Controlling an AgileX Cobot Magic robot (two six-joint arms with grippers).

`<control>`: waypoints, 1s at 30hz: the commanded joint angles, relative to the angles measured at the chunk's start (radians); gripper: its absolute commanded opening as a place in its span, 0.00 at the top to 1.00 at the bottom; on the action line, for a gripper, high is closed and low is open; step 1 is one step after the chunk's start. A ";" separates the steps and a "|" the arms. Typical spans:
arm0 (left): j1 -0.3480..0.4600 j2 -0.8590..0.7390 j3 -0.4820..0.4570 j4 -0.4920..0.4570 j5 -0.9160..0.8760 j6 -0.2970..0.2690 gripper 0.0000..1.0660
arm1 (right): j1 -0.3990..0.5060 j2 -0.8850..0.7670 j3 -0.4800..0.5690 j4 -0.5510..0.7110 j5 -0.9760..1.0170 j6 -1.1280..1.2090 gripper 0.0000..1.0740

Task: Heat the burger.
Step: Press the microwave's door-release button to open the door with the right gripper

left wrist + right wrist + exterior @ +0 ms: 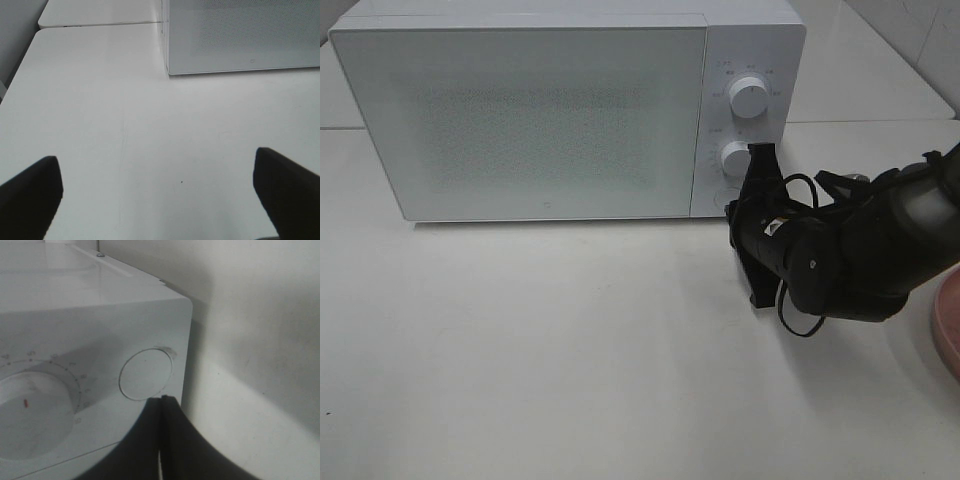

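Slipping off the round white flush button is being risked: it is lying just ahead of the closed right fingers, on the white box-shaped microwave oven, and contact cannot be confirmed. The left fingers are being held wide apart, gripping nothing. The burger is being shown nowhere, perhaps hidden behind the frosted door.

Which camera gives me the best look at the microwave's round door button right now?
Right wrist: the round button sits mid-frame, with the shut right gripper at its edge. Exterior high shows only a sliver below the lower dial, behind the arm. Left wrist shows just the microwave door corner, no button.
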 commanded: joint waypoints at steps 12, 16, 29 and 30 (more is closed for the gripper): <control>-0.004 -0.024 0.004 -0.003 -0.013 -0.003 0.08 | -0.011 0.041 -0.067 -0.006 -0.006 -0.032 1.00; -0.004 -0.024 0.004 -0.003 -0.013 -0.003 0.08 | -0.039 0.041 -0.067 -0.016 -0.001 -0.035 1.00; -0.004 -0.024 0.004 -0.003 -0.013 -0.003 0.08 | -0.052 0.062 -0.108 -0.043 0.007 -0.031 1.00; -0.004 -0.024 0.004 -0.003 -0.013 -0.003 0.08 | -0.052 0.065 -0.116 -0.041 0.009 -0.035 1.00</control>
